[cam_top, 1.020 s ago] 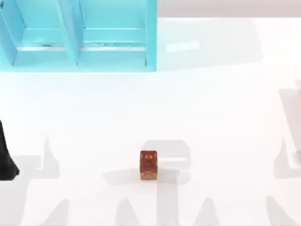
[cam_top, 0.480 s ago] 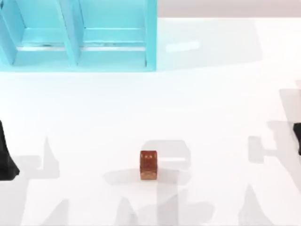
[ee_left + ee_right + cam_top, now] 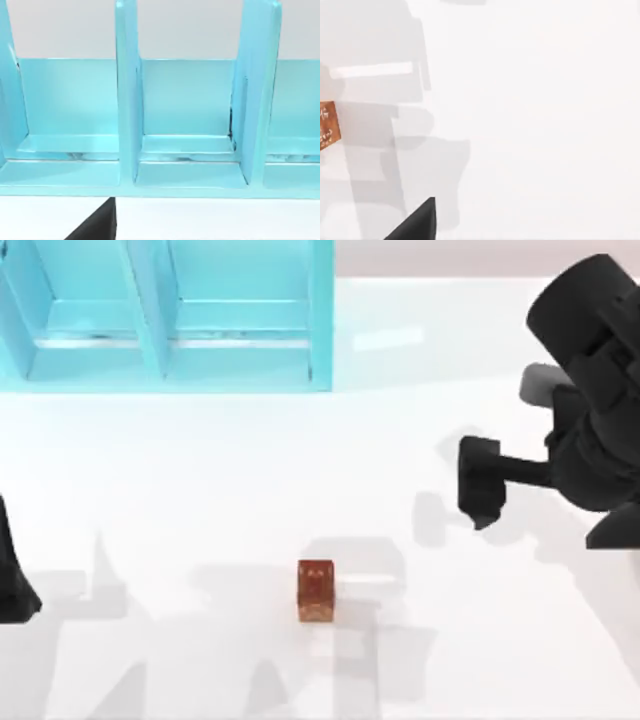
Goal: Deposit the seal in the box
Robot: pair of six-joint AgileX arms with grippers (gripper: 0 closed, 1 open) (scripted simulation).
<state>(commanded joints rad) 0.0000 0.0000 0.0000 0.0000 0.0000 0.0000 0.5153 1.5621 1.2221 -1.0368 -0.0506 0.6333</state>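
Seal (image 3: pixel 316 591) upright on bare table (image 3: pixel 200 490), near-centre, untouched. Box (image 3: pixel 165 315) far-left, well apart from seal, compartments open.

Right gripper (image 3: pixel 480 485) out over table right of seal and farther back, not touching; spread or pressed together: cannot tell. Seal at edge of right wrist view (image 3: pixel 327 131).

Left arm (image 3: pixel 12 570) parked at left edge.

Step in hand, by judgement: approach, grasp not yet made. Next: swing over seal, fingers straddling narrow block, descend, pinch, lift, carry far-left into compartment.
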